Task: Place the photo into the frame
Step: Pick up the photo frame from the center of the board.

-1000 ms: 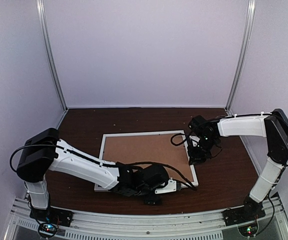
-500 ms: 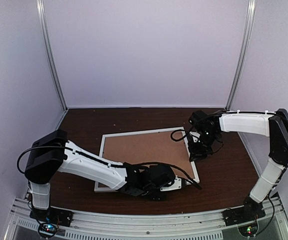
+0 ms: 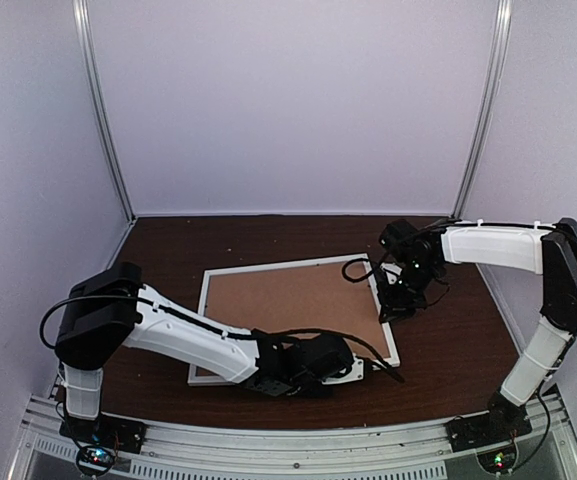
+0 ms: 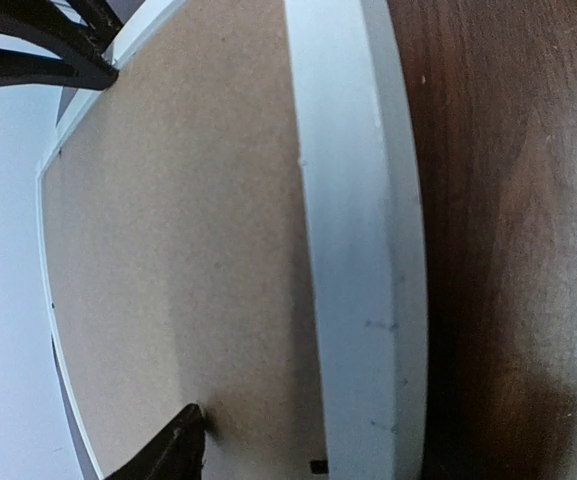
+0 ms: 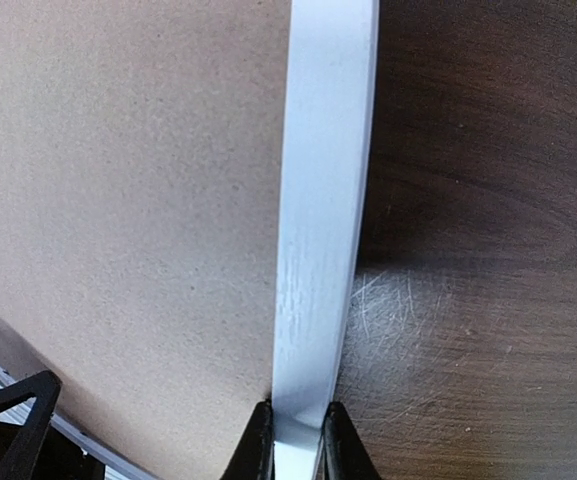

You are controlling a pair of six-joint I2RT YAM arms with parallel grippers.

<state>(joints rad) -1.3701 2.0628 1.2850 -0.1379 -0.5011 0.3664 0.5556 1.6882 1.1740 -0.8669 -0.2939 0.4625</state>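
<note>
The frame (image 3: pixel 288 312) lies back up on the dark table, its brown board inside a thin white rim. My right gripper (image 3: pixel 387 308) is shut on the frame's right rim (image 5: pixel 323 200), with one finger on each side of it (image 5: pixel 296 440). My left gripper (image 3: pixel 371 367) lies low at the frame's near right corner. In the left wrist view only one black fingertip (image 4: pixel 180 442) shows, resting on the brown board (image 4: pixel 178 220) beside the white rim (image 4: pixel 353 260). The other finger is hidden. The photo is not in view.
The dark wooden table (image 3: pixel 168 250) is enclosed by white walls with metal posts at the back corners (image 3: pixel 103 120). The left arm (image 3: pixel 178 335) stretches along the frame's near edge. Black cables hang by the right wrist (image 3: pixel 358 270).
My left gripper has barely moved at the frame's near right corner. The frame's right side has shifted slightly with my right gripper, which stays shut on the rim.
</note>
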